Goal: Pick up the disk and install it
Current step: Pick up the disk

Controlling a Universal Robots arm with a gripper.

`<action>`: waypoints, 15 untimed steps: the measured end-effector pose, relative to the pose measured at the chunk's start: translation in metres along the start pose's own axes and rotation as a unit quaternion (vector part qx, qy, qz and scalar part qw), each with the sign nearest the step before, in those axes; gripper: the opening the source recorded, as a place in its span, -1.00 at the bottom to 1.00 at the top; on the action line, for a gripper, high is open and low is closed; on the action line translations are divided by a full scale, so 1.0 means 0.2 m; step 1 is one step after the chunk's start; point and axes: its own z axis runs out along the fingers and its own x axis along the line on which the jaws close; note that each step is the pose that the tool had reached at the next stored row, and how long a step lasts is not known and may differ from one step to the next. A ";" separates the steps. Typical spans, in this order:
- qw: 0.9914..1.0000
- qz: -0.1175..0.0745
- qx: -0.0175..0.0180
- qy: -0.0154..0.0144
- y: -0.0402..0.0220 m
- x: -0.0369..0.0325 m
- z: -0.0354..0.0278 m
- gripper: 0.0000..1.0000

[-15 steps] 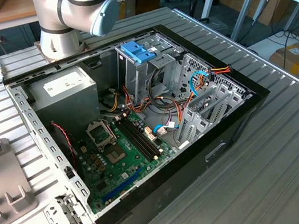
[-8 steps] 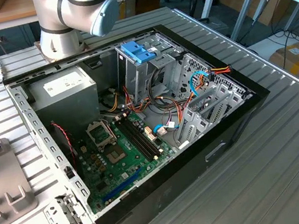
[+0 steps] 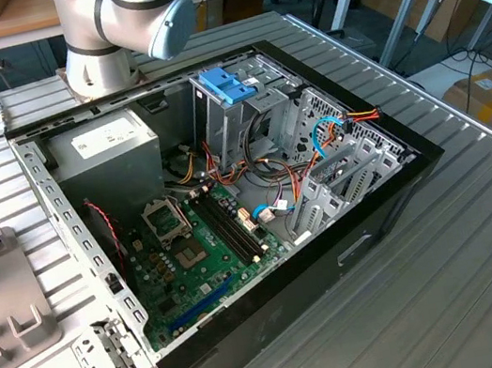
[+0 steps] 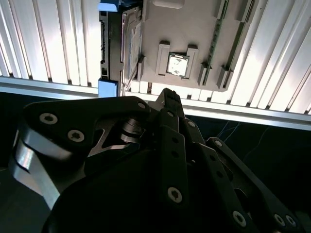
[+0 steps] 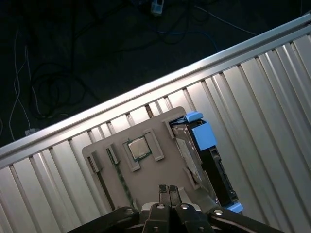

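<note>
Closest in both wrist views is the black metal two-finger gripper point(image 5: 168, 188), its jaws clenched tip against tip with nothing between them. It hangs over the flat grey plastic holder point(image 5: 155, 174), clear of everything the holder carries. The disk point(image 5: 217, 170), a flat rectangular hard drive with a dark metal body and blue plastic rails, stands on edge in a slot along one long side of this holder. One blue rail end is near the holder's corner and the other is further along the same side. It is apart from the fingertips. A small square silver processor chip point(image 5: 139, 148) lies in a pocket near the holder's middle, and a thin green memory stick point(image 5: 121, 179) stands in a slot toward the side away from the disk. The holder rests on the ribbed aluminium table point(image 5: 272, 97), just inside one of its edges. Beyond that edge is a dark floor with loose cables point(image 5: 73, 58). In the exterior view the same grey holder sits at the table's edge on the exterior view's left. Beside it an open black computer case point(image 3: 336, 263) lies on the table's middle. Inside the case are a green motherboard point(image 3: 191, 251), a grey power-supply box point(image 3: 111, 146) and a light-blue plastic bracket point(image 3: 226, 83) atop the metal drive cage point(image 3: 236, 128). Farthest off, at the table's far edge, rises the silver arm point(image 3: 121, 15) with its blue joint cap.
</note>
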 end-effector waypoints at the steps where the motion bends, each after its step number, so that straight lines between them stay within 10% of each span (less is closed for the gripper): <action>1: 1.000 -0.003 0.000 0.000 0.000 0.000 0.000 -0.79; 7: 1.000 -0.029 -0.001 0.001 0.000 0.000 0.000 -0.79; 11: 0.992 -0.122 -0.003 0.005 0.000 0.000 0.000 -0.79; 15: 0.990 -0.139 -0.003 0.006 0.000 0.000 0.000 -0.79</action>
